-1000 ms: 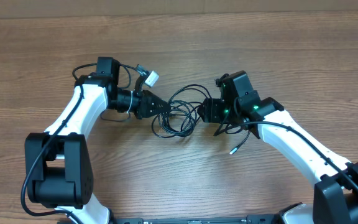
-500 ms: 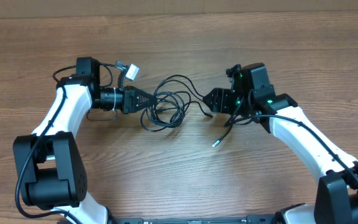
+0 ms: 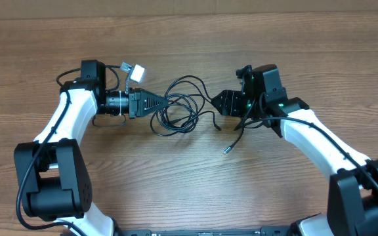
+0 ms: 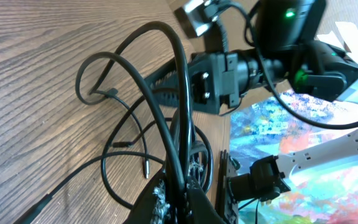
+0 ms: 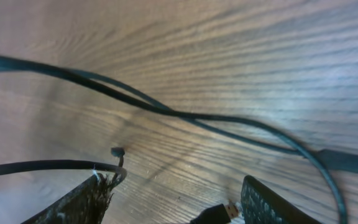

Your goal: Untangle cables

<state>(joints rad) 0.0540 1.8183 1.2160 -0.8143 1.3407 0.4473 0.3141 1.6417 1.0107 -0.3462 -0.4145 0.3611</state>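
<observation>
Black, thin, looped cables (image 3: 179,108) lie on the grained wooden table (image 3: 189,177), pinched by left fingers (image 3: 156,103); right fingers (image 5: 79,202) stand spread.

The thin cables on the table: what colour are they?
The cables are black, clearest in the overhead view.

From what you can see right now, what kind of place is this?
Probably a robotics lab or test bench, not a home: a white left arm and right arm stand at a wood-grain table, working on thin black cables.
</observation>
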